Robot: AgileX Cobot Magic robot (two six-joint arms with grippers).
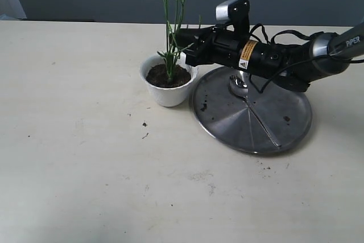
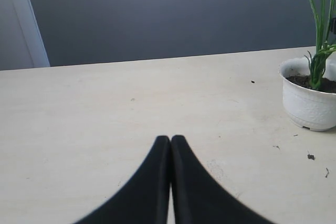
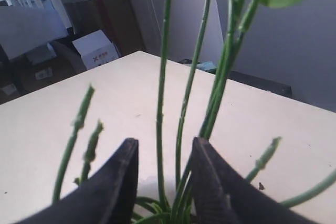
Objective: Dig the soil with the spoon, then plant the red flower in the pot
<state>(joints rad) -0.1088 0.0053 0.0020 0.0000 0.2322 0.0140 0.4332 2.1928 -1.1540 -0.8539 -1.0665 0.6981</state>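
We seem to be in a lab or storeroom: cardboard boxes (image 3: 97,48) stacked beyond the pale table (image 3: 68,108).

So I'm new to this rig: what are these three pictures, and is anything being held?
It is a two-armed robot. One picture is an outside camera over the table; the other two sit on the wrists, looking past each gripper.

On the table: a white pot of soil with the flower standing in it, and a steel plate with the spoon lying on it.

The right gripper is open, with the stems running up between its fingers; whether they touch is unclear. The left gripper is shut and empty, hovering over bare table.
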